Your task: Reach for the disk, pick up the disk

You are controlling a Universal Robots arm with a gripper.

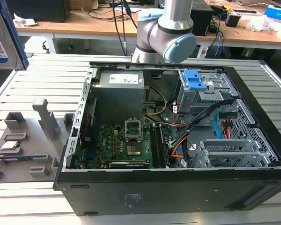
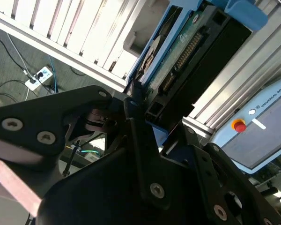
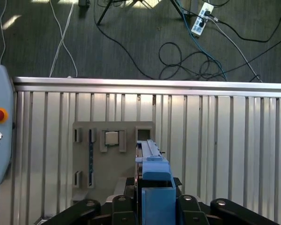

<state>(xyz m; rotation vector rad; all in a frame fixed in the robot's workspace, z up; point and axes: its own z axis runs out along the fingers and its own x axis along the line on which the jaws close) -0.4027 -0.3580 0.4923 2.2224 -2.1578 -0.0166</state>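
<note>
Our end effector (image 3: 153, 183) is clamped on the disk (image 3: 147, 150), gripping across its blue bracket (image 3: 155, 176). In the second wrist view we catch the bare circuit board (image 2: 178, 61) on one face. The disk hangs edge-on in the air above the grey fixture (image 3: 84, 154) on the slatted tabletop (image 3: 225, 154), well apart from the open computer case (image 1: 178, 187). We judge it stiff, dense and shock-sensitive, so it is best held by the bracket edges, never the board.

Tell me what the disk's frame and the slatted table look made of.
The frame of the disk looks like matte blue moulded plastic, uniformly coloured with rounded edges. The slatted table looks like metal, probably aluminium: silvery ribbed slats with a brushed sheen.
</note>
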